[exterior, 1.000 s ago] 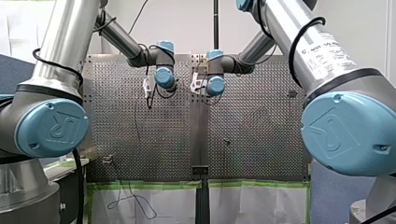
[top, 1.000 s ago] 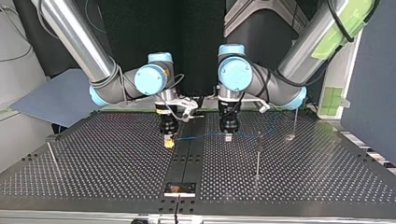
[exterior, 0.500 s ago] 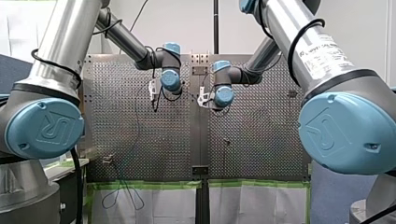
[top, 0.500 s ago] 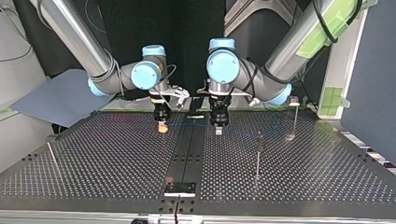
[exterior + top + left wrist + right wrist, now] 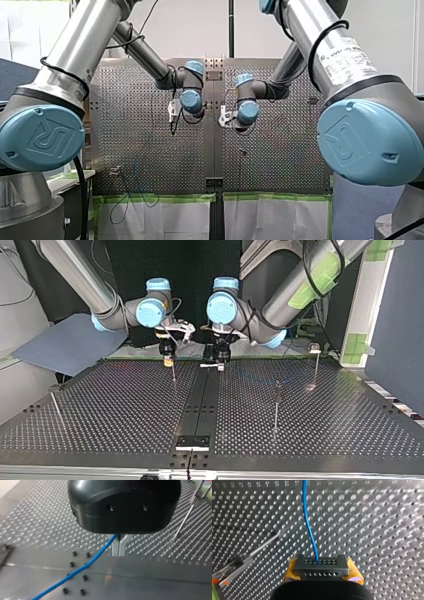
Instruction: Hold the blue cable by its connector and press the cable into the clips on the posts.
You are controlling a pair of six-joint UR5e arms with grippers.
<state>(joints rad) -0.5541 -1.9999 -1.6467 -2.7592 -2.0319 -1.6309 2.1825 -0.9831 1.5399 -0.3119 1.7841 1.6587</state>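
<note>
thin, light and limp, the blue cable [image 5: 310, 530] will likely sag wherever unsupported, so its rigid grey connector [image 5: 321, 566] looks the sound place to hold. the right tool [image 5: 322, 570] clamps that perforated block between yellow pads; the left tool [image 5: 119, 551] is closed on the glossy cord farther along. the cable runs between the two, just above the perforated surface [image 5: 37, 525].
</note>
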